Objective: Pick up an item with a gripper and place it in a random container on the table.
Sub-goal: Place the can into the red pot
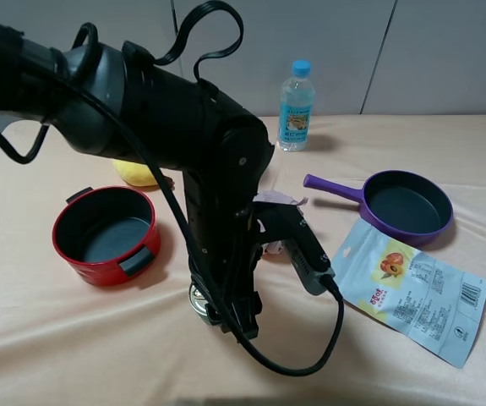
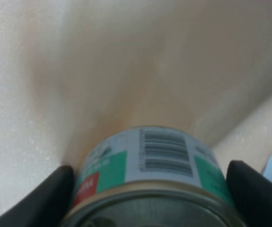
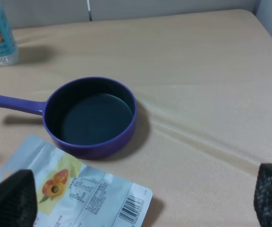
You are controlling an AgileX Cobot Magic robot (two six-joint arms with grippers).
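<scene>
The tin can (image 2: 150,161), with a silver lid, a greenish side and a barcode, stands on the cream cloth between my left gripper's (image 2: 150,189) black fingers (image 2: 46,194), which press both its sides. In the high view the left gripper (image 1: 221,309) points down near the table's front middle, and only a silver edge of the can (image 1: 196,298) shows beneath the arm. The red pot (image 1: 99,266) with a dark inside stands to the left of it, empty. My right gripper (image 3: 145,189) is open and empty, above the table's right part.
A purple frying pan (image 1: 407,205) lies at the right, also in the right wrist view (image 3: 91,116). A snack pouch (image 1: 412,292) lies in front of it. A water bottle (image 1: 296,106) stands at the back. A yellow object (image 1: 137,173) lies behind the pot.
</scene>
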